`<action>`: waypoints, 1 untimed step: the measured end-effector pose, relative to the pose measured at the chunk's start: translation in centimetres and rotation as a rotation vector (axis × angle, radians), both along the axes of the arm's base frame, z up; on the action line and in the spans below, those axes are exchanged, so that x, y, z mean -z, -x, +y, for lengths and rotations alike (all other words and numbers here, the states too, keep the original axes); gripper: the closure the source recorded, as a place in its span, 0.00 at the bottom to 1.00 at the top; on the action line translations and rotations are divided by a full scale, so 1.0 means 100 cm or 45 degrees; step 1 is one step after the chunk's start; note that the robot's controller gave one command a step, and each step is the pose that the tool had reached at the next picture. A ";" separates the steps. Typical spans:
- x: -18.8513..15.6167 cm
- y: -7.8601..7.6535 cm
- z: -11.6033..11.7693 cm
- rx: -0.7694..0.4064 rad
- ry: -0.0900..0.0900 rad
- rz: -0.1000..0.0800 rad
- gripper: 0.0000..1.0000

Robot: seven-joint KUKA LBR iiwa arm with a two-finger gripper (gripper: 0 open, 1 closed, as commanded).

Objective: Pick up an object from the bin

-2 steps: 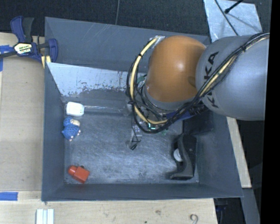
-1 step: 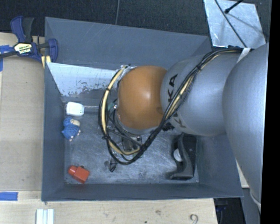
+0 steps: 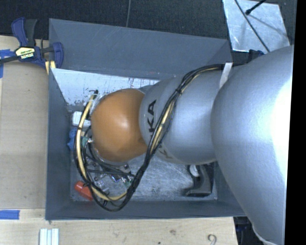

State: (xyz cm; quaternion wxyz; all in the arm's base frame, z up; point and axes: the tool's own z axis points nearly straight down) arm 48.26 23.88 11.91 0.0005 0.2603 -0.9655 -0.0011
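Observation:
My gripper (image 3: 107, 174) is low in the left half of the bin, and just a dark part of its body shows from under the arm's fittings. A small red-orange object (image 3: 83, 189) lies by the near left corner, just left of the gripper. A blue thing (image 3: 70, 139) sits against the left wall, with a white object (image 3: 77, 118) behind it. What lies directly under the gripper is hidden.
A black angular object (image 3: 201, 186) with a small white piece (image 3: 194, 171) beside it lies at the near right of the bin floor. The arm, its orange dome and looping cables cover most of the bin's middle and right.

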 end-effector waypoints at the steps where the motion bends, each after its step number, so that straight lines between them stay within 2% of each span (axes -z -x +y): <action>1: 0.049 -0.012 0.001 -0.667 0.008 0.000 0.00</action>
